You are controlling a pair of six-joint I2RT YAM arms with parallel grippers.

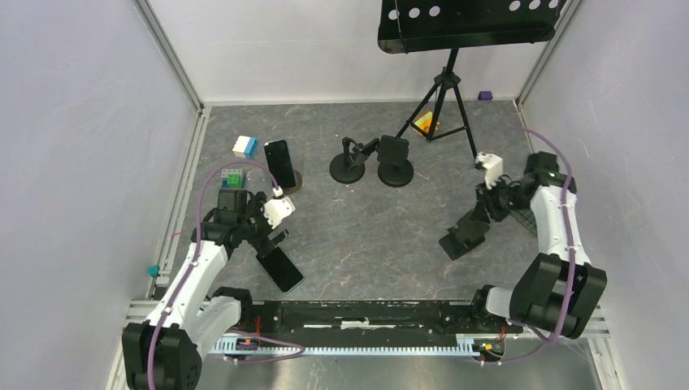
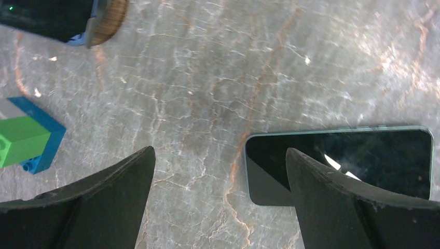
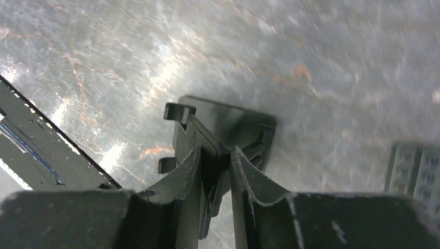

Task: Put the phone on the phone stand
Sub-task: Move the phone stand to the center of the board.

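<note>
Left gripper [image 2: 219, 155] fingers [image 2: 119, 181] are standing wide apart above the tabletop [image 2: 218, 78]. The phone [image 2: 358, 155], lying flat near the tabletop's near-left corner, is extending lengthwise past one fingertip. Right gripper [image 3: 215, 153] is clamping the phone stand [image 3: 228, 119] near the right edge.

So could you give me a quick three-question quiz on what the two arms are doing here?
1. True or false: the left gripper holds the phone.
2. The right gripper pinches which thing? A) phone stand B) cup C) spoon
3. Fill in: the phone lies ____ on the table.
Key: 1 false, its jaws are open above the table; 2 A; 3 flat.
</note>
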